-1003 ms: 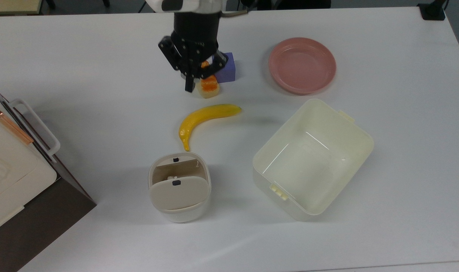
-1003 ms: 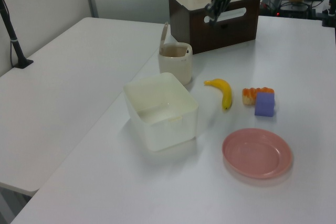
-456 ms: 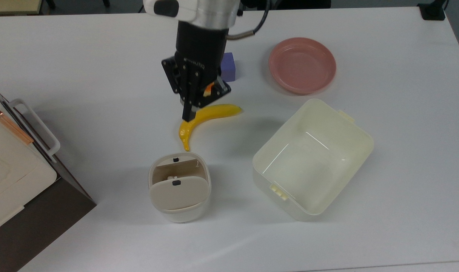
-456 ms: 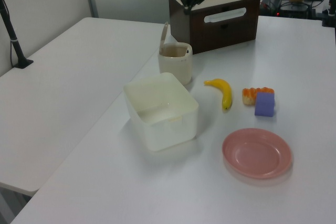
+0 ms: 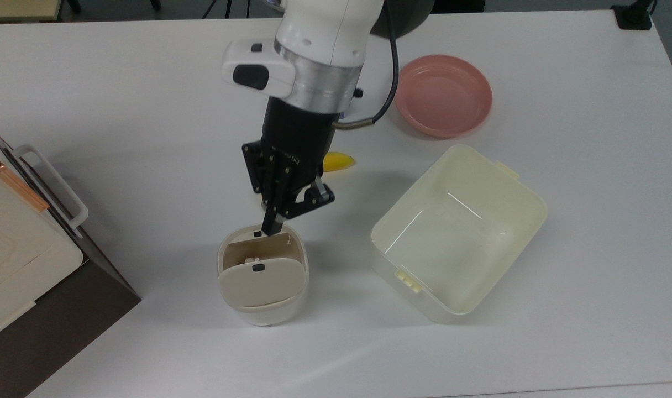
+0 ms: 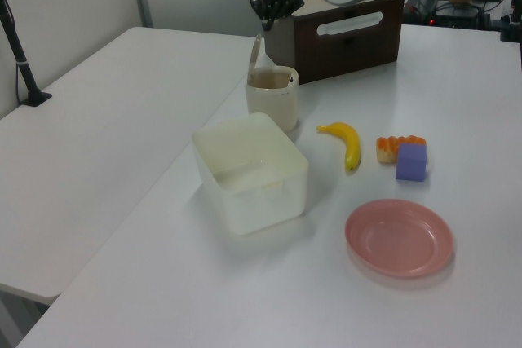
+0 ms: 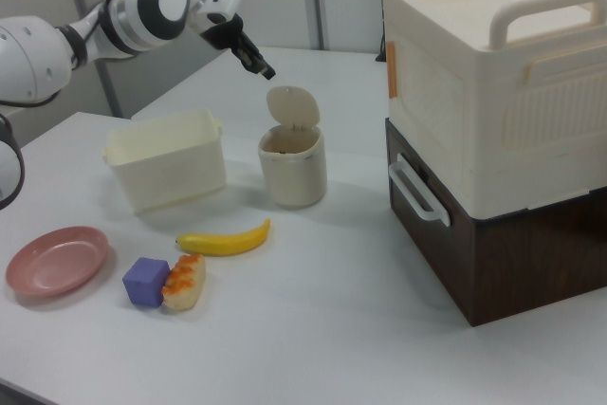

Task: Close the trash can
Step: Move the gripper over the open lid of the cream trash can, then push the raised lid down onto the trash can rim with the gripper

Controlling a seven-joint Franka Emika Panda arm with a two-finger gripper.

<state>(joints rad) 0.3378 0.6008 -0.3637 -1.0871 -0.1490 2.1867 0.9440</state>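
a: what is being changed just now?

b: the gripper (image 5: 273, 224) is being carried away from the banana (image 6: 346, 142) and the small food pieces, and it is now being held above the trash can (image 5: 262, 273), over the rim on the side away from the hinge. half a second ago it was still being seen over the banana.

a: what is meant by that for the task?

b: the lid (image 7: 291, 106) is still being kept upright and open, so the closing is not yet begun. it is judged that the lid is being approached for a push.

a: how is the arm being posed?

b: the wrist is being tilted downward, with the fingers pointed at the can just below. they are being held close together, almost shut, and nothing is being held between them.

a: and the other things?

b: the cream tub (image 5: 458, 232) is being left beside the gripper, at the top view's right, and the pink plate (image 5: 442, 95) is well behind it.
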